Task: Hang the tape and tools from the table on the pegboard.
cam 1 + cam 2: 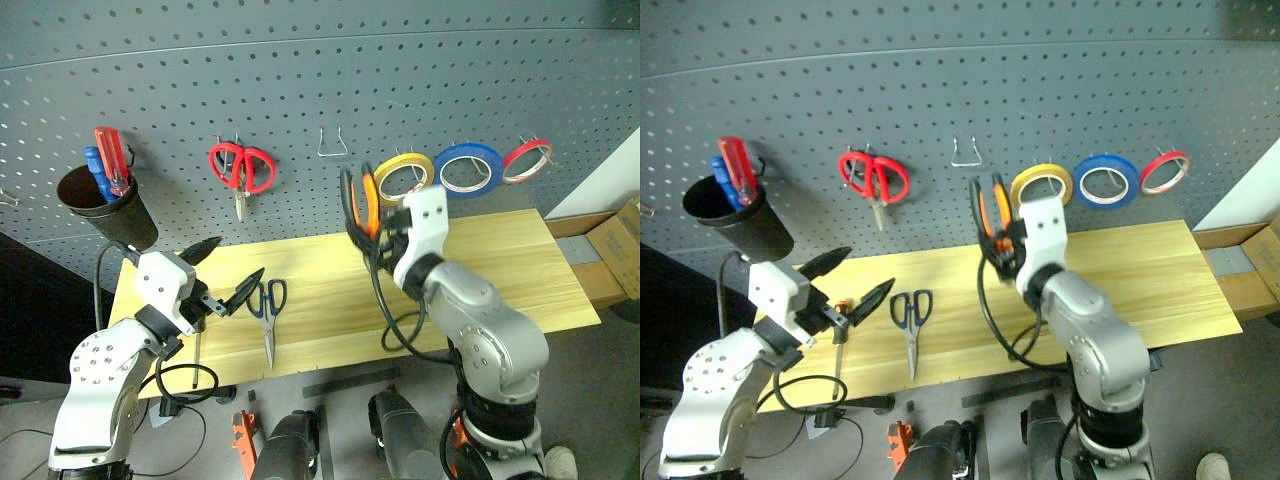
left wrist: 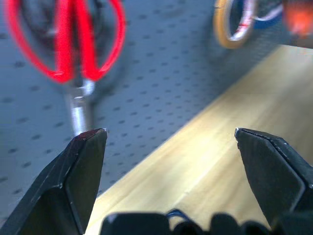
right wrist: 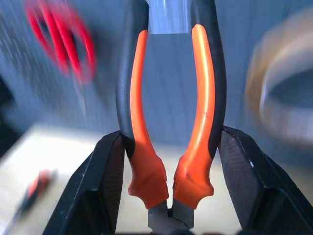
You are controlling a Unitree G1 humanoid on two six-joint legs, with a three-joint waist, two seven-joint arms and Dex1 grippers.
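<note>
Grey pegboard (image 1: 300, 90) behind a wooden worktop (image 1: 500, 270). Right hand (image 3: 168, 161): clamped on pliers (image 3: 168, 112), handles up, raised just below a bare hook (image 1: 332, 143). Risk: handles miss the hook and drop. Left hand (image 1: 225, 272): wide, empty, above screwdriver (image 1: 840, 335); blue scissors (image 1: 268, 310) lie beside. Yellow tape (image 1: 403, 175) already hung.

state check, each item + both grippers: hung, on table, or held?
pliers: held handles-up in right gripper, raised in front of pegboard
yellow tape: hung
dark-blue scissors: flat on table, closed
screwdriver: on table
left gripper: open, empty
red scissors: hung
blue tape: hung
red tape: hung
</note>
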